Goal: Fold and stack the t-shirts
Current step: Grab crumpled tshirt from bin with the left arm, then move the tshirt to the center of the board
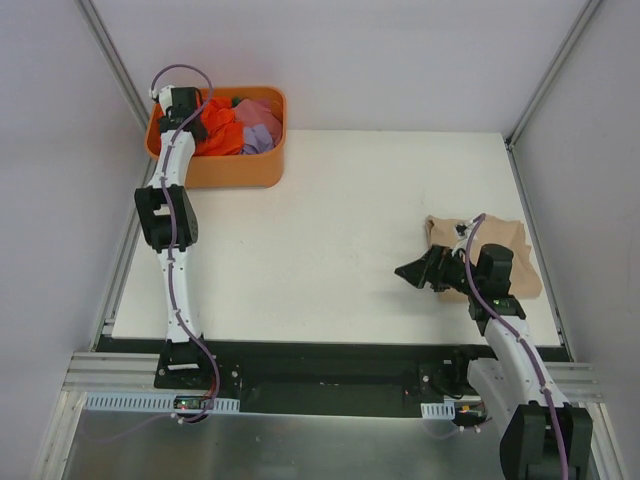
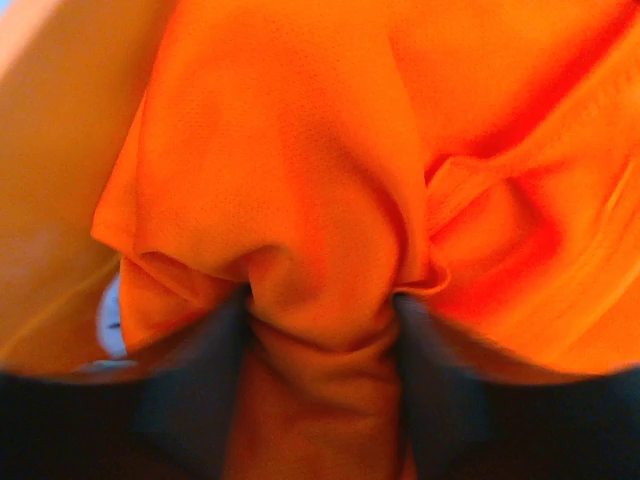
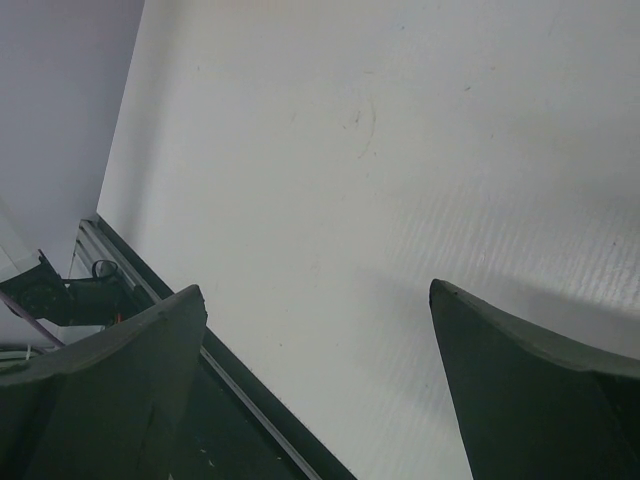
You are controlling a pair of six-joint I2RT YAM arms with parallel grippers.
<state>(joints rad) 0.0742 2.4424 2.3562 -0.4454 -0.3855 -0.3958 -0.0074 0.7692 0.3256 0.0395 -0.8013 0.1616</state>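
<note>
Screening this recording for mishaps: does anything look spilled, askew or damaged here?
Nothing stands out. Crumpled t-shirts sit inside the orange tub, the left fingers pinch the orange t-shirt there, and the tan t-shirt lies flat on the table.

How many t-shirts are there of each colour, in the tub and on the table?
bright orange cloth t-shirt, in the orange plastic tub: 1
lilac cloth t-shirt, in the tub: 1
pink cloth t-shirt, in the tub: 1
dark green cloth t-shirt, in the tub: 1
tan cloth t-shirt, on the white table: 1
Total: 5 showing; the tub may hide more.
</note>
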